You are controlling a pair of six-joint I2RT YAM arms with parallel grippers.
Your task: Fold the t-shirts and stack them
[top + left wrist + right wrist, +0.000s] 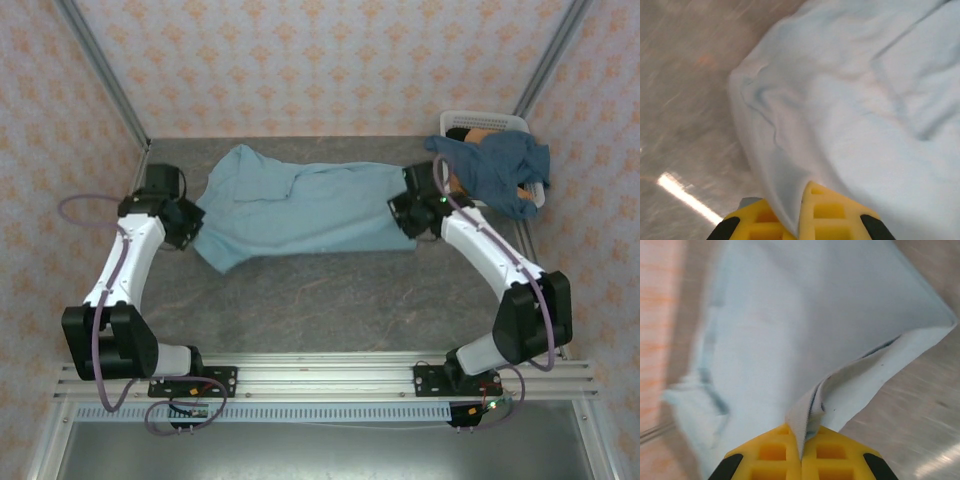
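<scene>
Shirt (300, 205) lies spread across the table (330, 290), left gripper (799, 212) and right gripper (801, 442) each clamped on one end (hem, probably); lift evenly, cloth taut, then fold.

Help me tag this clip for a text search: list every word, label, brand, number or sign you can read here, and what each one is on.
No text can be read.
The light blue t-shirt shows plain cloth with no lettering on the side facing up.
The darker blue t-shirt, draped over the white basket, shows no print or tag.
</scene>
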